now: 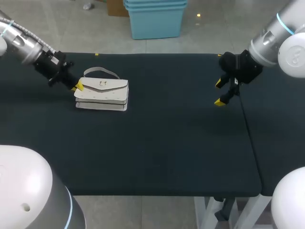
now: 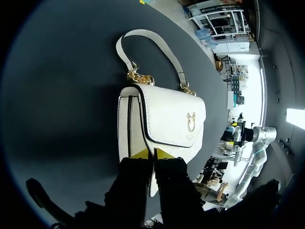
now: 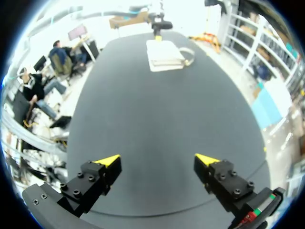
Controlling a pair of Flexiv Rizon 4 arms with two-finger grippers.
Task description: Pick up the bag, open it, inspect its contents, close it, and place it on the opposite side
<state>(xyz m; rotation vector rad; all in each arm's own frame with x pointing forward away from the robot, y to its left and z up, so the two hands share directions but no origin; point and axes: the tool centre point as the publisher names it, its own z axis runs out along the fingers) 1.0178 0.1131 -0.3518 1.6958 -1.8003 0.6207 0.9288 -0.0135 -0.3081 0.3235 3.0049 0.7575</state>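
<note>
A small white handbag (image 1: 101, 94) with a gold clasp and a white handle (image 1: 101, 71) lies flat on the dark table, at the left. My left gripper (image 1: 77, 86) is at the bag's left end. In the left wrist view its yellow fingertips (image 2: 141, 152) stand close together, and the end of the bag (image 2: 162, 119) is pinched between them. My right gripper (image 1: 219, 93) hovers at the right side of the table, far from the bag, open with nothing between its fingers (image 3: 157, 162). From there the bag (image 3: 164, 55) shows far ahead.
The bag rests on a dark table (image 1: 167, 143). A seam (image 1: 247, 129) runs front to back near the right side, below my right arm. The near edge of the table is at the front (image 1: 162, 194).
</note>
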